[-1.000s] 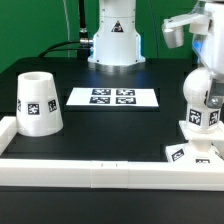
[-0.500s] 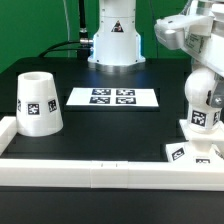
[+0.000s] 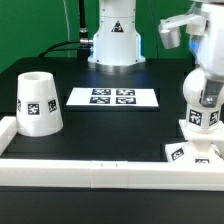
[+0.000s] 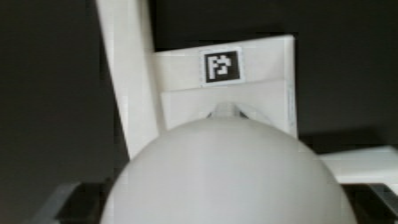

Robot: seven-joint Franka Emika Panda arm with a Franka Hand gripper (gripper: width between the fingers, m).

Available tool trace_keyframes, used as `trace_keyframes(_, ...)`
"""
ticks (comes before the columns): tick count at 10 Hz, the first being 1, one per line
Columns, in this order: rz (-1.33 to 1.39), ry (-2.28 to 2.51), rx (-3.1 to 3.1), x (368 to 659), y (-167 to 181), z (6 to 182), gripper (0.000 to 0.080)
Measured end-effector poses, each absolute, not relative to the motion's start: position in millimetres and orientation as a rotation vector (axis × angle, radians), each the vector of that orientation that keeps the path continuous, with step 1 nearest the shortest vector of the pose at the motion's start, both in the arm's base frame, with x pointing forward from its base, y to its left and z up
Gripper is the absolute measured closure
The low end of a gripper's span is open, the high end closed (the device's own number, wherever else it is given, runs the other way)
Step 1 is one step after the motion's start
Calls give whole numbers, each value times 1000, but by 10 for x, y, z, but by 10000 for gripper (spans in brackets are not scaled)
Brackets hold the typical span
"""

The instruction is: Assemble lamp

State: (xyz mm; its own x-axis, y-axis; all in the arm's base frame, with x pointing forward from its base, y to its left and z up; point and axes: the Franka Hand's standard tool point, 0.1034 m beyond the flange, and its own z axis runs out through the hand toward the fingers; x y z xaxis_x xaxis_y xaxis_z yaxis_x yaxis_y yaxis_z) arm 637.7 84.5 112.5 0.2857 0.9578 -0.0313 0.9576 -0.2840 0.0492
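The white rounded bulb point(image 3: 200, 118) stands upright on the flat square base point(image 3: 190, 152) at the exterior view's right, next to the front rail. My gripper point(image 3: 201, 98) comes down from above and is shut on the bulb's upper part. In the wrist view the bulb point(image 4: 222, 165) fills the space between the jaws, and the base point(image 4: 228, 85) with its tag lies beyond it. The large tapered shade point(image 3: 38, 102) stands alone, mouth up, at the exterior view's left.
The marker board point(image 3: 112, 98) lies in the middle of the black table. A white rail point(image 3: 100, 172) edges the table's front and left side; it also shows in the wrist view point(image 4: 121, 80). The robot's base point(image 3: 113, 40) stands at the back.
The arm's wrist has shifted and turned slightly above the bulb. The bulb, base and shade stay where they were.
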Motion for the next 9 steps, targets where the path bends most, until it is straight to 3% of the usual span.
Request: trace_keyframes(9,96,868,2983,6400,876,1137,222)
